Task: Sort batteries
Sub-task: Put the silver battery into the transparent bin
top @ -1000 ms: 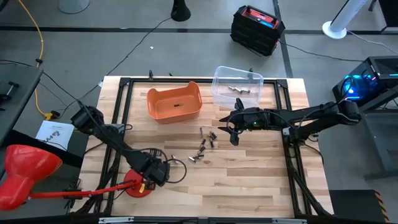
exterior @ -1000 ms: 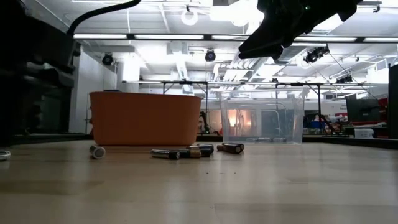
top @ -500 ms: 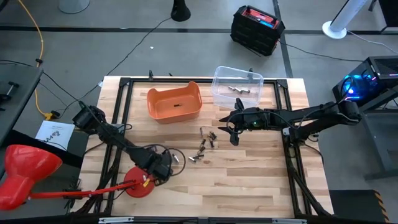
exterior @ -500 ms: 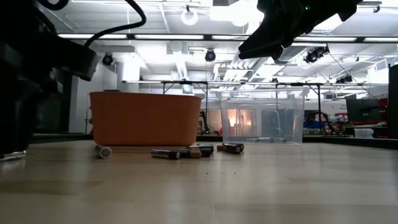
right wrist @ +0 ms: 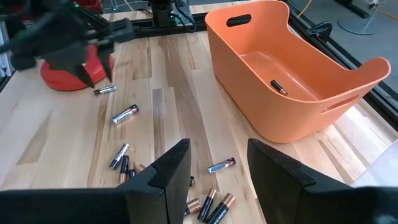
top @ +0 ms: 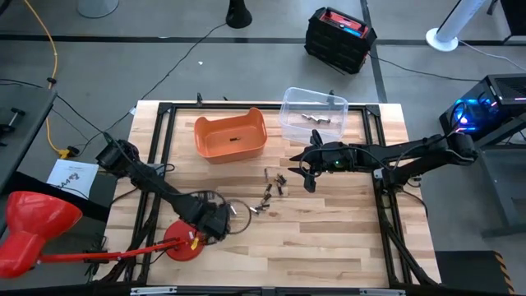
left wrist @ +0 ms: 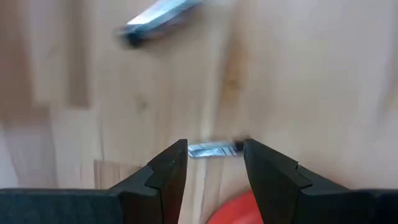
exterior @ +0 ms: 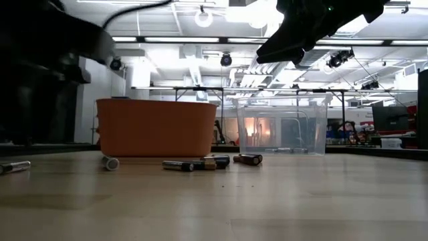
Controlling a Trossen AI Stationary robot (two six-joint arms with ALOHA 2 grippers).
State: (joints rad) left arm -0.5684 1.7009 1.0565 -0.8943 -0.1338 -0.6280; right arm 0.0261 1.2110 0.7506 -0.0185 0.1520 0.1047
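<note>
Several small silvery and dark batteries point(top: 271, 191) lie loose on the wooden table; the right wrist view point(right wrist: 208, 202) shows them too. My left gripper point(top: 219, 220) is open, low at the near left. A silvery battery point(left wrist: 214, 149) lies on the wood just past its fingertips, and a second battery point(left wrist: 158, 18) lies farther off. My right gripper point(top: 306, 174) is open and empty, above the table to the right of the loose batteries. One battery point(right wrist: 278, 86) lies in the orange bin point(top: 231, 136). A few more lie in the clear bin point(top: 313, 115).
A red round base point(top: 182, 245) with a red rod stands at the near left, beside my left gripper. The two bins stand side by side at the far edge. A black frame point(top: 164, 148) runs along the table's edges. Bare wood lies near the front and right.
My left gripper has shifted a little toward the table's far edge, beside the red base. In the low view its arm rose a little. A battery lying end-on near it has slid a little to the right. My right gripper has kept still.
</note>
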